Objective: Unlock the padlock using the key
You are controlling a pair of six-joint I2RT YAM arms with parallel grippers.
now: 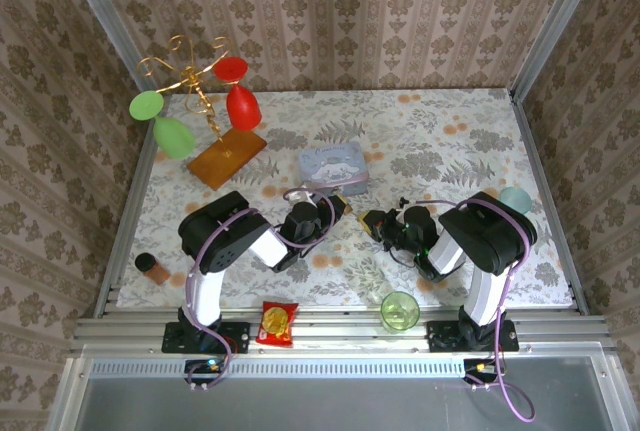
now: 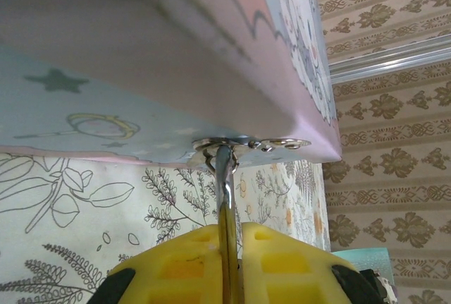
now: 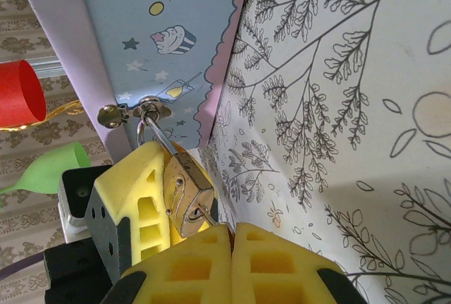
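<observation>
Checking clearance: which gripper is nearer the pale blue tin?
Left. The left gripper sits at the tin's near edge, shut on the padlock hanging from its hasp. The right gripper is farther off, shut, at the padlock's bottom end.

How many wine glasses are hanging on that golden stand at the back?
2. A red wine glass hangs on the right side of the gold stand, and a green wine glass hangs on its left side. None seems hidden behind it.
</observation>
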